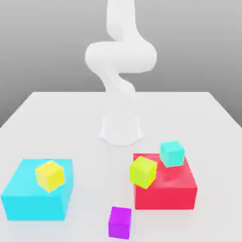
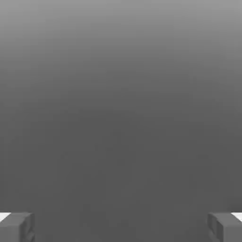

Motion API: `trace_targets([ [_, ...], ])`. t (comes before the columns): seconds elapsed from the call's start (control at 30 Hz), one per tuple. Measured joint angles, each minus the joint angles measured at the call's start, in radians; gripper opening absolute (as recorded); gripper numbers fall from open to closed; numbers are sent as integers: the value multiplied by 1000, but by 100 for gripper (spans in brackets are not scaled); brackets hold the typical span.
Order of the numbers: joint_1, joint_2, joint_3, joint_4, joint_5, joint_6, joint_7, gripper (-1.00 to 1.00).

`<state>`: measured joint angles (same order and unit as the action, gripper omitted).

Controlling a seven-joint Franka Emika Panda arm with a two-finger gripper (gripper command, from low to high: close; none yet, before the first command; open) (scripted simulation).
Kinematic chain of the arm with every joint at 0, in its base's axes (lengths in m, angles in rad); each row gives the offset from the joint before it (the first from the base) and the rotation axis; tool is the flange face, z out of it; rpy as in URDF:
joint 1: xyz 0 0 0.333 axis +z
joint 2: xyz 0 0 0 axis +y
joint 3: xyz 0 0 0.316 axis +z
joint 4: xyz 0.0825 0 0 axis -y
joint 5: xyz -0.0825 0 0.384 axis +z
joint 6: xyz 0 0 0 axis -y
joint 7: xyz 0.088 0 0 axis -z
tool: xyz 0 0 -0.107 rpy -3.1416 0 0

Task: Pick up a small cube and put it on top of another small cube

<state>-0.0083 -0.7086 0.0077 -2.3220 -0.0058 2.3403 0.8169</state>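
A: Anything stacked on the purple cube (image 1: pixel 120 223), or under it?
B: Nothing. Sitting alone on the table (image 1: pixel 94 189), between the blue block (image 1: pixel 35 208) and the red block (image 1: pixel 165 197), nearer the camera.
A: And the gripper (image 2: pixel 121 228)?
B: Open wide, with nothing between the jaws.
A: So, how far along?
B: Barely at the start, by the look of things. Left to do: reach, grasp, lift, set down on another small cube, let go.
A: Onto which one?
B: Impossible to tell.

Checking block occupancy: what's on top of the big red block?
The teal cube sits on the red block. The yellow-green cube overlaps its edge; support unclear. Surface behind both cubes is hidden.
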Motion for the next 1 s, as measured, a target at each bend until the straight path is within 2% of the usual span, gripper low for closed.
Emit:
trace_targets([
  [0.53, -37, 586, 30, -142, -34, 260, 105, 0],
  [0.8, -38, 876, 31, -212, -19, 389, 134, 0],
  [0.97, -30, 1057, 21, -193, -28, 523, 146, 0],
  [1.0, -26, 1089, 17, -187, -30, 549, 148, -100],
])
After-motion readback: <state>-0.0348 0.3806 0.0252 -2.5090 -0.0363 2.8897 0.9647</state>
